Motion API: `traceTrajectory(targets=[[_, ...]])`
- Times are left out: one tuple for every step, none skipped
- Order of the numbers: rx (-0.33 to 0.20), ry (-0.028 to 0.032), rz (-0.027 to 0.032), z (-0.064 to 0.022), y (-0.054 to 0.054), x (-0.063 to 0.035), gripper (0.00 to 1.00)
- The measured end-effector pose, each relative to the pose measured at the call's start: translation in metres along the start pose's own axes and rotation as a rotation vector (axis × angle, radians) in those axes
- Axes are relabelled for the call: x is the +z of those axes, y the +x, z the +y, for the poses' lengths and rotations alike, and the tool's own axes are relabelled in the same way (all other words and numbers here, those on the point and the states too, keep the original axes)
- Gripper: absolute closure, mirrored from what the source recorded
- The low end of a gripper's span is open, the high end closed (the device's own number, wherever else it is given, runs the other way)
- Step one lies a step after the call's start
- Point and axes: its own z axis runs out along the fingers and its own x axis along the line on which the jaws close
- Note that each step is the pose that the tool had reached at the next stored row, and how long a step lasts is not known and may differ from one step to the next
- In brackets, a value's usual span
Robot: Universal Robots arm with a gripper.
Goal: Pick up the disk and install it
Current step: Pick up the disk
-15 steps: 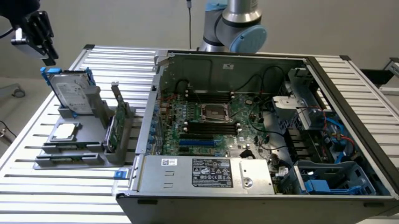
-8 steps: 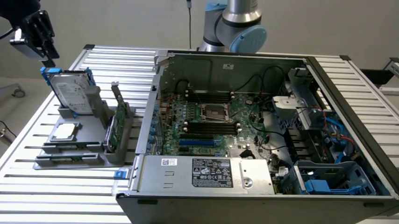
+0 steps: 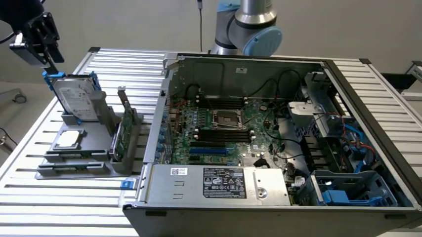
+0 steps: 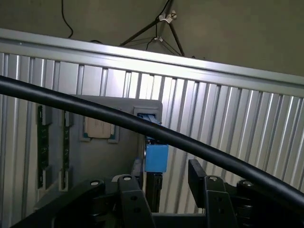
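Upper left of the exterior view: gripper (image 3: 54,58) spread wide, gripping nothing, just above the disk (image 3: 74,96). Stands on edge in a grey stand (image 3: 92,140), long axis near upright, label facing the exterior camera. Further right, open computer case (image 3: 277,138).

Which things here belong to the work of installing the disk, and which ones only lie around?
For the job: disk, upright in the grey holder; pincer, open at its top; open computer case.
Lying about: small silver chip; green circuit card, both on the same holder.
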Motion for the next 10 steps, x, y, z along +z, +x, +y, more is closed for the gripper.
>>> traceTrajectory(targets=[[0.002,0.0,0.0009,0.0001,0.0,0.0015,0.49],[0.004,0.0001,0.0018,0.0001,0.001,0.0031,0.49],[0.006,0.0001,0.0028,0.0002,0.001,0.0047,0.49],[0.008,0.0001,0.0038,0.0003,0.002,0.0061,0.49],[0.01,0.0,0.0052,0.0004,0.003,0.0074,0.49],[0.012,-0.0001,0.007,0.0005,0.003,0.0086,0.49],[0.014,-0.0002,0.009,0.0006,0.004,0.0097,0.49],[0.015,-0.0004,0.0114,0.0007,0.004,0.0106,0.49],[0.017,-0.0007,0.0141,0.0008,0.005,0.0115,0.49],[0.018,-0.0009,0.0166,0.0008,0.005,0.0126,0.49]])
